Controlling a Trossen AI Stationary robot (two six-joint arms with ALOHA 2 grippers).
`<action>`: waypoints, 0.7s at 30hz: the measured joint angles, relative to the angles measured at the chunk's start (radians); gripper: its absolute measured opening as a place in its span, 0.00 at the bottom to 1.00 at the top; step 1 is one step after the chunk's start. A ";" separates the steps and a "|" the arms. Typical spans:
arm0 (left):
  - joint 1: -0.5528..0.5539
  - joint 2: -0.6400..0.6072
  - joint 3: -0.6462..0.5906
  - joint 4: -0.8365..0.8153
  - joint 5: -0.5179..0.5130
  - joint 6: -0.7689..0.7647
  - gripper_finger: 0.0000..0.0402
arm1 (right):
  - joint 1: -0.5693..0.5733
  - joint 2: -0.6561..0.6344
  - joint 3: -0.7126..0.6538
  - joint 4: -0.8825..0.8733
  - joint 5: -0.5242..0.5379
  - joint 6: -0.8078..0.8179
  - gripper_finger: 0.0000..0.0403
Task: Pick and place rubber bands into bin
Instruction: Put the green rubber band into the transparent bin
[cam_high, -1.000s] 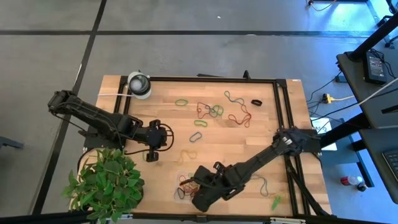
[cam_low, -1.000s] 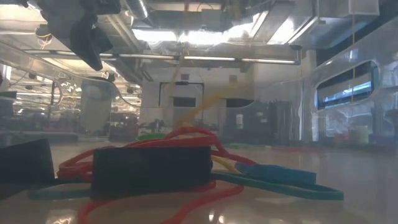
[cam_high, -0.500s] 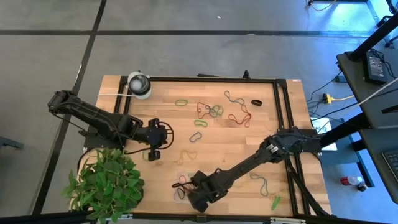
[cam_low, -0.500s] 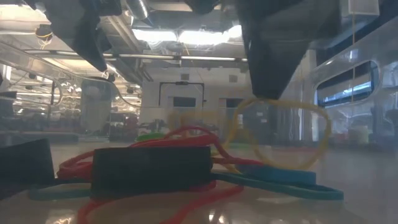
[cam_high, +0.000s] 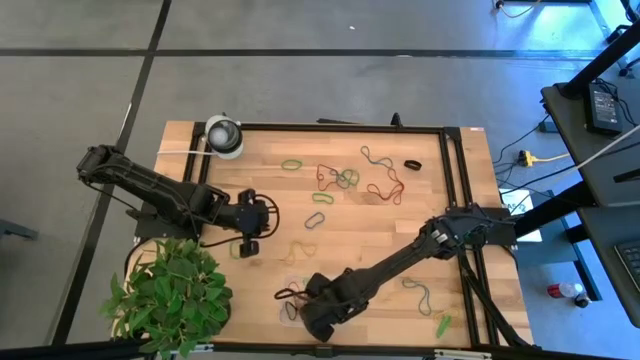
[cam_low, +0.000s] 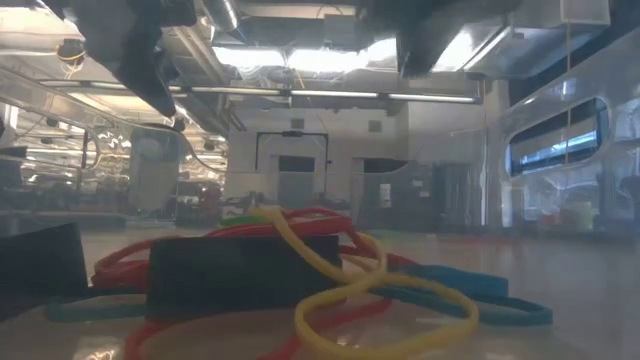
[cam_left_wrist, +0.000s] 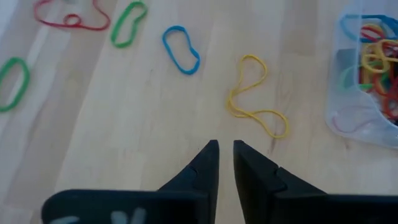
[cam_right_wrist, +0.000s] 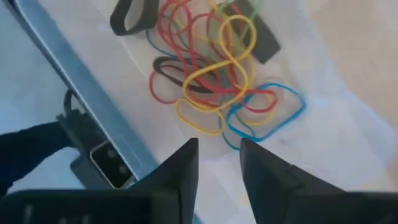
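Observation:
The clear bin (cam_high: 288, 291) sits near the table's front edge with a heap of rubber bands (cam_right_wrist: 214, 68) in it. A yellow band (cam_low: 385, 300) lies on top of the heap. My right gripper (cam_right_wrist: 219, 155) hovers open just above the bin (cam_right_wrist: 323, 143), also seen from above (cam_high: 308, 312). My left gripper (cam_left_wrist: 225, 148) hangs over bare wood at the table's left (cam_high: 250, 243), with a narrow gap between its fingertips and nothing in it. Ahead of it a yellow band (cam_left_wrist: 254, 94) and a blue band (cam_left_wrist: 181, 50) lie flat on the table.
More loose bands lie across the far and right parts of the table: green (cam_high: 291, 164), red (cam_high: 385, 190), black (cam_high: 412, 164), blue-green (cam_high: 425, 295). A round white-and-grey object (cam_high: 224, 135) stands at the far left corner. A potted plant (cam_high: 170, 295) stands at the near left.
My right gripper has come down lower over the bin and let go of the yellow band. That band hung from its fingers half a second ago and now lies on the heap in the bin.

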 joint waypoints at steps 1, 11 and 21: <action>0.000 0.000 0.000 -0.003 -0.015 0.000 0.12 | 0.002 -0.021 -0.014 0.000 0.006 -0.017 0.30; 0.000 0.000 0.000 -0.168 0.032 -0.070 0.33 | 0.146 -0.190 -0.015 -0.270 0.429 0.049 0.02; 0.015 0.035 -0.015 -0.378 0.154 -0.092 0.41 | 0.234 -0.326 -0.312 -0.160 0.455 0.280 0.01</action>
